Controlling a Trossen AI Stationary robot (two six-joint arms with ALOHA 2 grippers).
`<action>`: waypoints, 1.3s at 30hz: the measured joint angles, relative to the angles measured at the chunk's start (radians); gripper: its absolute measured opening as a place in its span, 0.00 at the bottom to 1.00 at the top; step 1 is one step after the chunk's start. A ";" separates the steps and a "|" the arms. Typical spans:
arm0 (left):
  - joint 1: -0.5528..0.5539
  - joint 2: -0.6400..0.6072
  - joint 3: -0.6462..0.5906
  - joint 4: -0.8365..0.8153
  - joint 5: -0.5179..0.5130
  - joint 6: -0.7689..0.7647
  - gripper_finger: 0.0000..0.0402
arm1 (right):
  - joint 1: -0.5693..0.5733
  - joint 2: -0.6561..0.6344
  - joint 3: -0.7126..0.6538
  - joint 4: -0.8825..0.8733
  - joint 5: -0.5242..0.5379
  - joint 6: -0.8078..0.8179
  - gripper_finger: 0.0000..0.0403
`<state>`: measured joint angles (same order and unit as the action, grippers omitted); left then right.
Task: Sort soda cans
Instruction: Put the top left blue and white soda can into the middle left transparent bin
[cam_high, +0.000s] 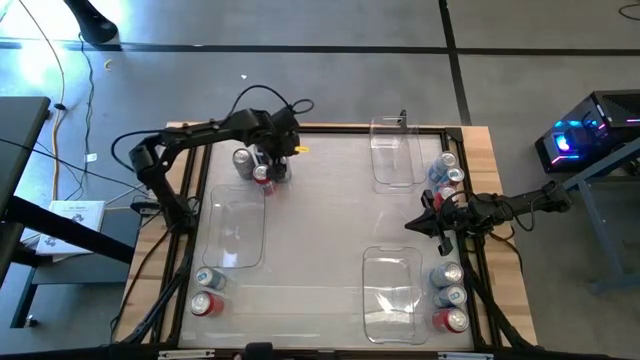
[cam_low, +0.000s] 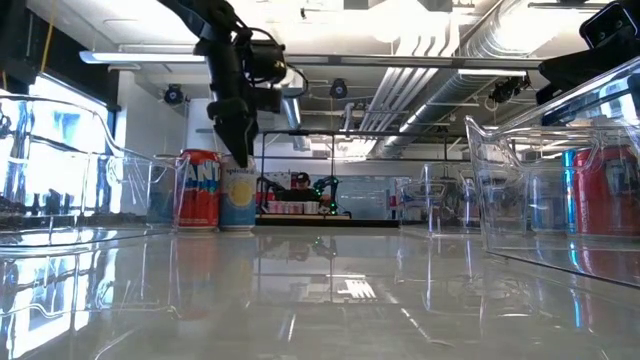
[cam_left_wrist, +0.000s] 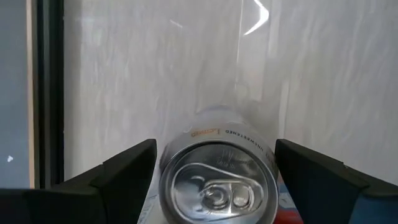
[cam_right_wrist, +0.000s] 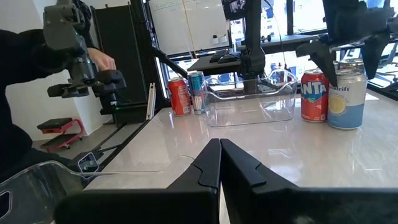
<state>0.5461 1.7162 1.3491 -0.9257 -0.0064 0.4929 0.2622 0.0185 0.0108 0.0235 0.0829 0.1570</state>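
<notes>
The left gripper (cam_high: 268, 166), fingers apart, hovers over a can (cam_left_wrist: 217, 183) upper left of the high view; next it must lower and close. The right gripper (cam_high: 432, 222) waits shut.

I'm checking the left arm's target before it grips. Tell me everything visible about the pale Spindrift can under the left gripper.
The Spindrift can is a metal cylinder with a pale blue and yellow body and a silver top, its tab unopened. It stands upright on the table near the far left edge, close beside a red Fanta can. The left gripper is open, with a finger on either side of the can's top, not clamped.
</notes>
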 joint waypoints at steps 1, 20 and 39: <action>0.000 0.007 0.000 0.000 -0.002 0.007 0.80 | 0.000 0.000 0.000 0.000 0.000 0.000 0.00; -0.058 0.066 0.002 -0.018 -0.061 0.099 0.70 | 0.000 0.000 0.000 0.000 0.000 0.000 0.00; -0.149 0.071 0.125 -0.093 -0.090 0.121 0.70 | 0.000 0.000 0.000 0.000 0.000 0.000 0.00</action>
<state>0.3970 1.7874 1.4736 -1.0182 -0.0959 0.6136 0.2619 0.0185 0.0105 0.0238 0.0826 0.1566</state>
